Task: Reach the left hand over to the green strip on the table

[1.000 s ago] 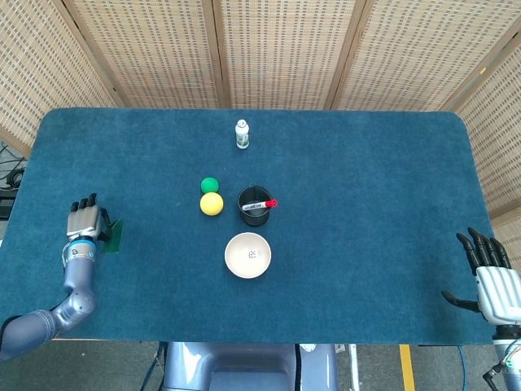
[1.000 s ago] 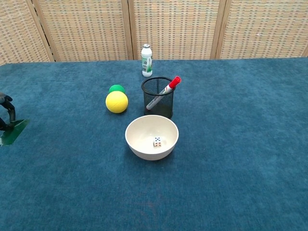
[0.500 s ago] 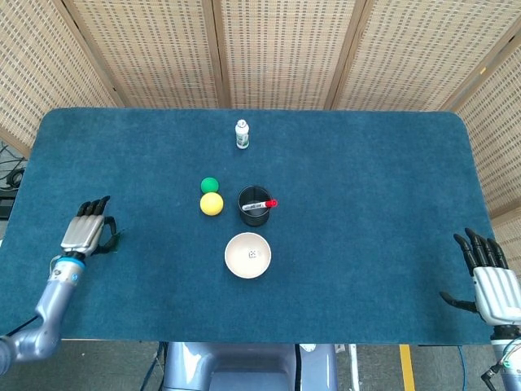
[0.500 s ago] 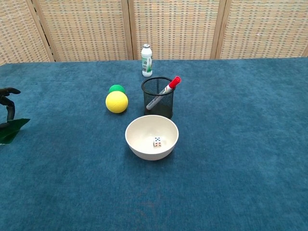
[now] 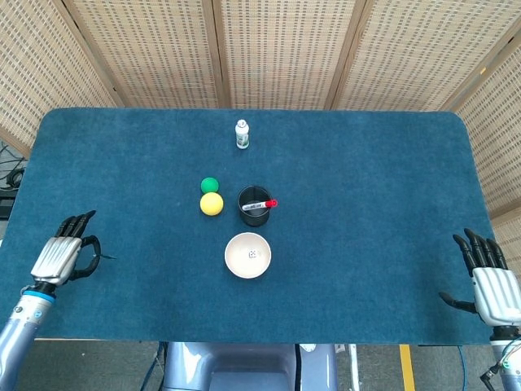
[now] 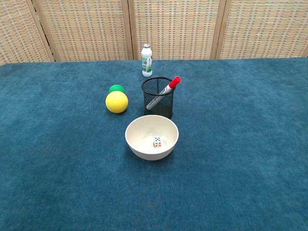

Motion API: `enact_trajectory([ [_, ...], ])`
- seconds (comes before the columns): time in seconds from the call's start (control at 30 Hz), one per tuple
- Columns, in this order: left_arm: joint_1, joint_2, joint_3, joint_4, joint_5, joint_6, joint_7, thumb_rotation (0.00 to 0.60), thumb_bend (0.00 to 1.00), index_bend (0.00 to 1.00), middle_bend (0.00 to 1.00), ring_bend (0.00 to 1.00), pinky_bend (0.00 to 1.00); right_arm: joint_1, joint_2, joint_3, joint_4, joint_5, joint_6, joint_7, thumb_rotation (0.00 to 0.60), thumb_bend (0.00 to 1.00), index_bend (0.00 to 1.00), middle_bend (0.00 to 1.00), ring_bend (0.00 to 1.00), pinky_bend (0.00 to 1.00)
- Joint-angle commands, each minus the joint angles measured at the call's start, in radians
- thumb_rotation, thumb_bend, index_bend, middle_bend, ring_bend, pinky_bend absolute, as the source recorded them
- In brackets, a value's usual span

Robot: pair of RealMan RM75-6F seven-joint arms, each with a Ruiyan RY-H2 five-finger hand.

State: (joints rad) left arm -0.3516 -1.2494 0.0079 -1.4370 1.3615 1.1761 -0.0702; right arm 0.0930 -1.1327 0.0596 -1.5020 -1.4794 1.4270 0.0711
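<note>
In the head view my left hand (image 5: 61,257) hovers at the near left edge of the blue table (image 5: 366,163). Its fingers point away from me and its thumb curls inward. Only a thin dark sliver of the green strip (image 5: 105,257) shows, sticking out beside the thumb, pinched in that hand. The spot on the cloth where the strip lay is bare. My right hand (image 5: 488,281) is spread at the near right corner and holds nothing. The chest view shows neither hand nor the strip.
Near the table's middle stand a white bowl (image 6: 151,136) with a die (image 6: 157,141), a black mesh cup (image 6: 158,96) holding a red-capped marker (image 6: 168,87), a yellow ball (image 6: 117,102), and a green ball (image 6: 116,89). A small white bottle (image 6: 147,60) stands further back.
My left hand has drawn back toward the near left edge and left the chest view. The green strip went with it from its place on the cloth. The right hand barely moved.
</note>
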Motion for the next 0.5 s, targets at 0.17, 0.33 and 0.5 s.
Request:
enact_trajectory([
  [0.17, 0.042, 0.040, -0.058, -0.056, -0.032, 0.097, 0.006, 0.600, 0.16, 0.02, 0.00, 0.00, 0.00, -0.002, 0.003, 0.002, -0.004, 0.000, 0.006, 0.000, 0.600, 0.00, 0.00, 0.00, 0.00, 0.00],
  [0.33, 0.081, 0.076, -0.088, -0.126, -0.055, 0.186, 0.071, 0.600, 0.00, 0.00, 0.00, 0.00, 0.00, -0.006, 0.007, 0.010, -0.007, 0.004, 0.021, 0.001, 0.600, 0.00, 0.00, 0.00, 0.00, 0.00],
  [0.5, 0.134, 0.127, -0.099, -0.223, -0.063, 0.265, 0.096, 0.600, 0.00, 0.00, 0.00, 0.00, 0.00, -0.013, 0.007, 0.021, 0.003, 0.012, 0.041, 0.001, 0.600, 0.00, 0.00, 0.00, 0.00, 0.00],
])
